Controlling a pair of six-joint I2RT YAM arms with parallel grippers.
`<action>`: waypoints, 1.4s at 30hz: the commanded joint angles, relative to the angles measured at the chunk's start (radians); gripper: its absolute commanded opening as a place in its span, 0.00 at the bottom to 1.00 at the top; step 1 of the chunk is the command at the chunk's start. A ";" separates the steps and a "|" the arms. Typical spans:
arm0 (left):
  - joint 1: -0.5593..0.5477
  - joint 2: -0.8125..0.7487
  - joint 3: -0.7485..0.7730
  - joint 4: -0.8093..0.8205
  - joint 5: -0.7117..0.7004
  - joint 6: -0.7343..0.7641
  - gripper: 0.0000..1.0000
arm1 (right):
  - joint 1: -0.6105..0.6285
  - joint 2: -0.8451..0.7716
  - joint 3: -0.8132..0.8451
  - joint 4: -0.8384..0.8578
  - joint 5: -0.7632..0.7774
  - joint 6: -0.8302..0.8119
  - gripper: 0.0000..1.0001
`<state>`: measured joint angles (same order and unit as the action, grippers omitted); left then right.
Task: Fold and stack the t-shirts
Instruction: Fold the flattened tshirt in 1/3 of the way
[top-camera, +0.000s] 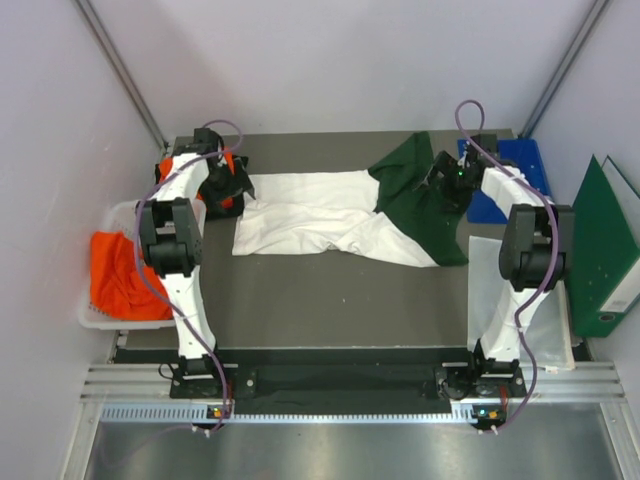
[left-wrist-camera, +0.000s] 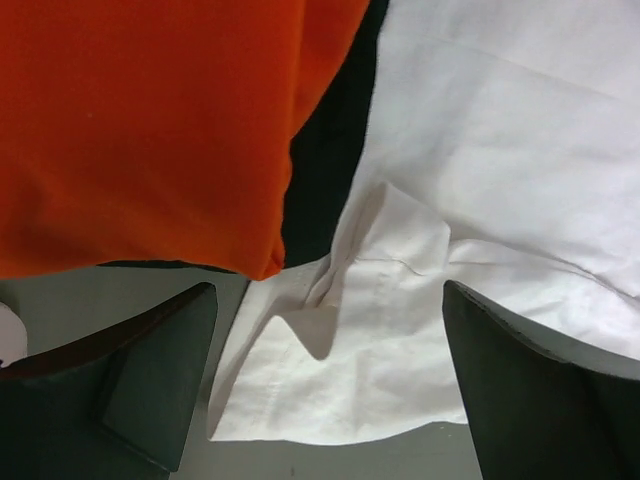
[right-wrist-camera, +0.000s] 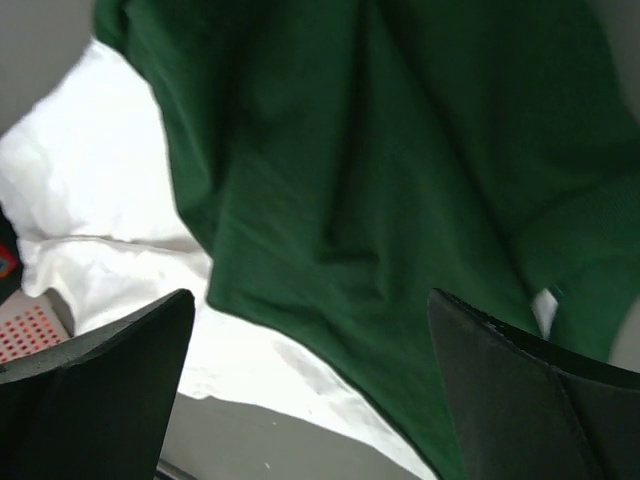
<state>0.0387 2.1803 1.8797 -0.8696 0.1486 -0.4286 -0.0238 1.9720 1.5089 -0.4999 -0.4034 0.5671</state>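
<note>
While the left gripper, jaws apart, hangs just right of an orange shirt, the white shirt lies mid-table with one end beneath it. Its long axis runs left to right, body end pointing left, green sleeves right. Each arm is nearest one end; the right gripper, also spread, hovers over a sleeve.

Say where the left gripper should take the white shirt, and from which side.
Pinch the white shirt by the bunched corner at its left end, coming straight down from above: the cloth lies on the table, and that corner sits between the left gripper's open fingers.
</note>
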 joint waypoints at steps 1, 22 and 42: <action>-0.002 -0.115 -0.071 -0.005 0.006 0.014 0.99 | -0.005 -0.122 -0.026 -0.142 0.104 -0.055 1.00; -0.063 -0.143 -0.222 -0.031 -0.027 0.116 0.87 | -0.005 -0.139 -0.059 -0.253 0.115 -0.069 1.00; -0.108 -0.086 -0.206 -0.068 -0.072 0.116 0.00 | 0.016 -0.070 -0.087 -0.486 0.370 -0.124 0.98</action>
<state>-0.0696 2.1208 1.6474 -0.9085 0.1081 -0.3149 -0.0177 1.8702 1.4395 -0.9630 -0.0654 0.4759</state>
